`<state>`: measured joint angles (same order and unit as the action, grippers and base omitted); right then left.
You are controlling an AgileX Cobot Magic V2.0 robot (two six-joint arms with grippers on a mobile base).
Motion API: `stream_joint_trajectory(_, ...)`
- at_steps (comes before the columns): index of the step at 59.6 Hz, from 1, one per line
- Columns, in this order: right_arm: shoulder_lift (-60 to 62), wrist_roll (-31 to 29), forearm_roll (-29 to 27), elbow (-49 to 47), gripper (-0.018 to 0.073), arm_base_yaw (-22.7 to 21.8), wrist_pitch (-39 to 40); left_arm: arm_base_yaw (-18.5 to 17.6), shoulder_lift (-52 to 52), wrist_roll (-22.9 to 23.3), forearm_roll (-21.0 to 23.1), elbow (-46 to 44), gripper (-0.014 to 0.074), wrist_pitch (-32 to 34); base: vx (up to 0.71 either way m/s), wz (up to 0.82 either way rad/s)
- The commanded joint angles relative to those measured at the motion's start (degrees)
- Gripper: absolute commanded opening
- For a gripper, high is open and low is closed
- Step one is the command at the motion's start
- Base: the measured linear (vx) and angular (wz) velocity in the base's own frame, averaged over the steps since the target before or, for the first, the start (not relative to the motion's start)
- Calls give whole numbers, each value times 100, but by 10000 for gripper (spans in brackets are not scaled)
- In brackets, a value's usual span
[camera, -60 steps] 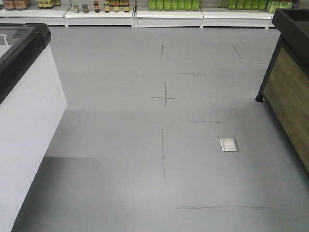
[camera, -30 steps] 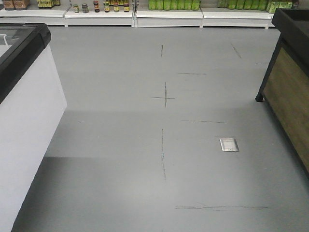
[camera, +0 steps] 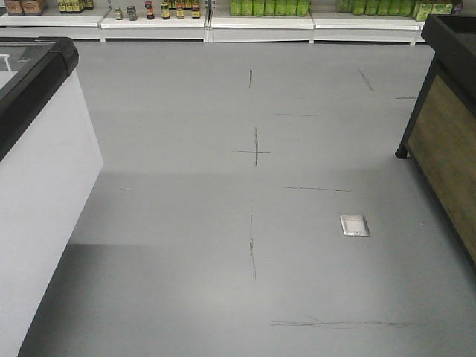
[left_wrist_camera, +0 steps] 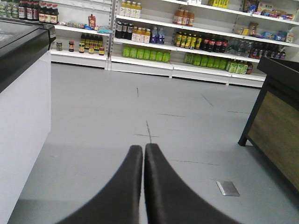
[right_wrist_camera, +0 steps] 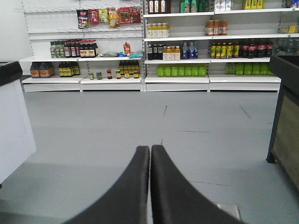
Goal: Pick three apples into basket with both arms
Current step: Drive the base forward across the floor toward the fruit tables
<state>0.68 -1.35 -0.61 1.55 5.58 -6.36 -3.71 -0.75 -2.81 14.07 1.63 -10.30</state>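
1. Shelves (camera: 260,22) run across the far end at 12 o'clock, with the floor (camera: 186,223) before them.
2. Freezer (camera: 37,149) stands on the floor at 9 o'clock.
3. Stand (camera: 446,141) is at 3 o'clock, well apart from the freezer.
4. Floor plate (camera: 355,224) is at 4 o'clock, near the stand.
5. On the shelves: bottles (camera: 268,7) at 12 o'clock, jars (camera: 124,13) at 11.

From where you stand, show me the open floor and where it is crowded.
The grey floor is bare between the white freezer and the wooden stand, back to the shelves; a flat metal plate sits in it. Crowded: the stocked shelves.
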Motion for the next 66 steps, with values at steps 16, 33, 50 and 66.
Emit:
stream_joint_trajectory(16, 68, -14, 13, 82, -8, -43, 414, -19, -68, 37, 57, -146, -6, 390, 10, 0)
stream_joint_trajectory(33, 68, -14, 13, 82, -8, -43, 414, -19, -68, 37, 57, -146, -6, 390, 17, -2)
stream_joint_trajectory(50, 68, -14, 13, 82, -8, -43, 414, -19, -68, 37, 57, -146, -6, 390, 19, -9)
stream_joint_trajectory(66, 68, -14, 13, 82, -8, -43, 414, -19, -68, 37, 57, -146, -6, 390, 18, -1)
